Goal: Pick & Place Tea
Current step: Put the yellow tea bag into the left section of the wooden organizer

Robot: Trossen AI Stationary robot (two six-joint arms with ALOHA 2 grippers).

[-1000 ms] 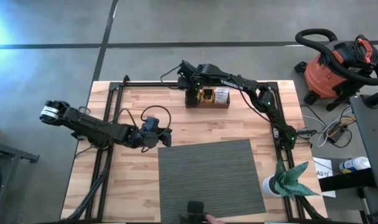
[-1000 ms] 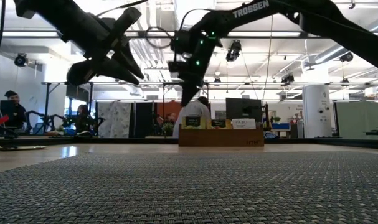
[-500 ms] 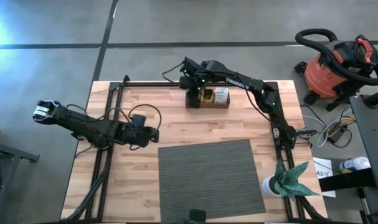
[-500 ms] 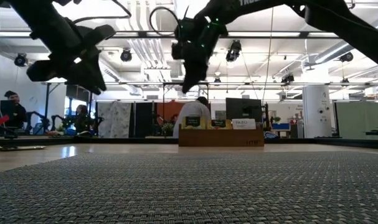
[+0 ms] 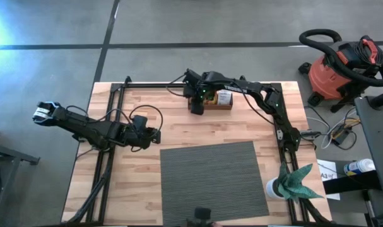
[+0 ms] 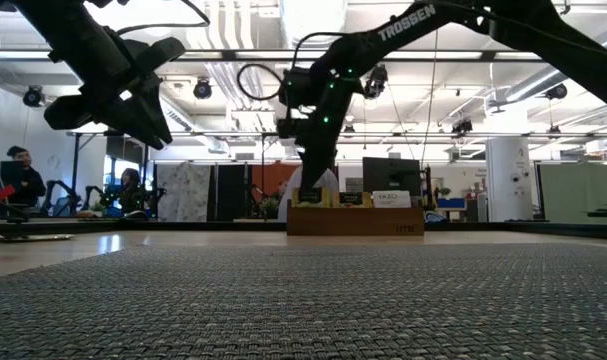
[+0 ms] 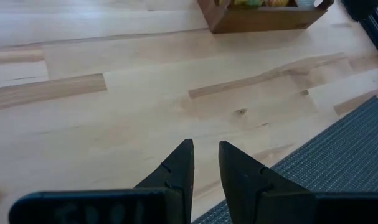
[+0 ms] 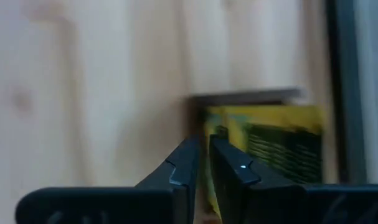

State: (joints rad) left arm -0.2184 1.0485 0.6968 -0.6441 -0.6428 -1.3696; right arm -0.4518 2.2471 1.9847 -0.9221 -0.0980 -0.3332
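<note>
The tea sachets stand on edge in the brown wooden tray (image 5: 211, 108) near the table's far edge. Yellow-green sachets (image 8: 269, 143) fill its left end and white ones (image 5: 224, 96) sit further right. My right gripper (image 5: 197, 106) hangs just over the tray's left end (image 6: 309, 185), pointing down. In its wrist view it (image 8: 203, 142) is open by a narrow gap over the yellow-green sachets. A sachet shows between the fingers. My left gripper (image 5: 156, 134) hovers over bare wood left of the mat, and it (image 7: 205, 146) is open a little and empty.
A grey woven mat (image 5: 213, 180) covers the table's near middle, and its corner (image 7: 338, 155) lies beside my left gripper. A green leafy thing in a white cup (image 5: 291, 184) stands at the near right corner. Black frame rails (image 5: 112, 107) run along the table's sides. A red vacuum (image 5: 339, 66) sits off the table.
My left gripper has drawn back toward the table's left edge, off the mat's far-left corner, and then stayed still. My right gripper first rose a little above the tray, then came down to the tray's left end.
</note>
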